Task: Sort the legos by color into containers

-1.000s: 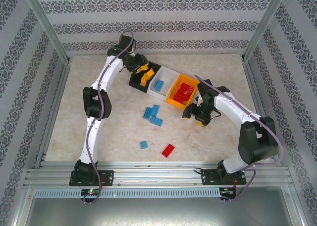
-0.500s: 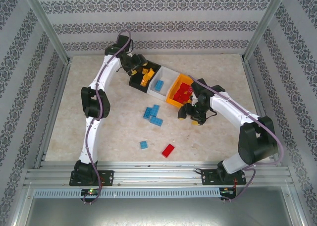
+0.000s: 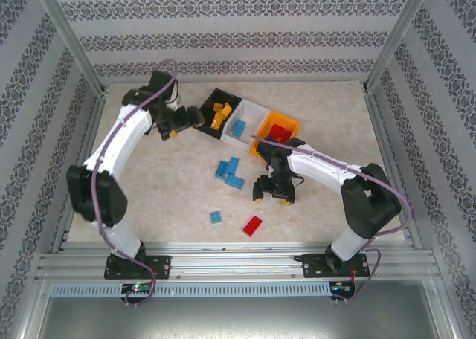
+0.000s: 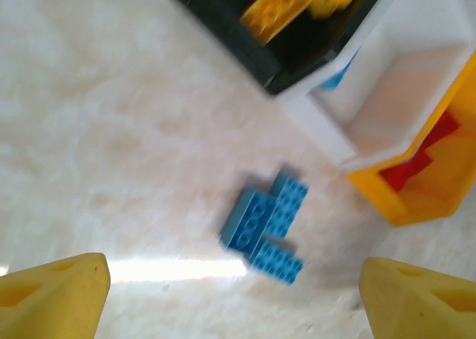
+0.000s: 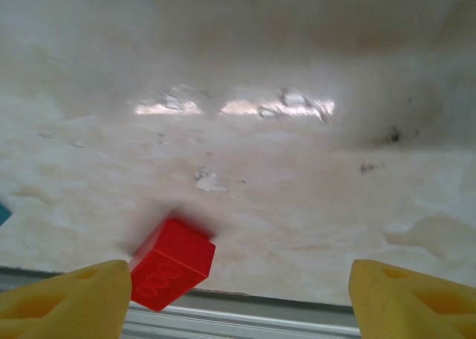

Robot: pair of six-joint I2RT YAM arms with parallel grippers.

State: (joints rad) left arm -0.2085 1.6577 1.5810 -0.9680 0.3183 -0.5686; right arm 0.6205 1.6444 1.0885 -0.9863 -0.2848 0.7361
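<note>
Right now both tools stand wide open and carry nothing, so you are between picks. Your left tool [image 4: 236, 294] hangs beside the black rectangular plastic bin [image 4: 223, 27], and its yellow fingertips [image 4: 56, 294] are spread to the edges of the wrist view with blue bricks between them. The three bins sit touching in a slanted row at the far middle of the counter. The black one holds yellow studded bricks [image 3: 219, 114], the white plastic bin [image 3: 254, 116] holds a blue one, and the orange plastic bin [image 3: 260, 152] holds red ones, so each colour already has its home. Left on the counter are a cluster of blue studded bricks [image 4: 266, 227] near the bins, a single small blue brick [image 3: 216, 217] nearer you, and a red studded brick [image 3: 252, 225] just beside it. The cluster's bricks touch one another, and their long axes lie at mixed angles. Your left wrist camera looks down on them at a slant, which suggests they are that arm's next job. Your right tool [image 5: 238, 302] hovers low over the counter between the orange bin and the red brick, probably because both lie on its side. The red brick lies flat with its long axis diagonal to the counter's near edge. In the right wrist view it sits against the left fingertip, not centred between the jaws, so you would need to shift left and turn the wrist to close across its short sides.
</note>
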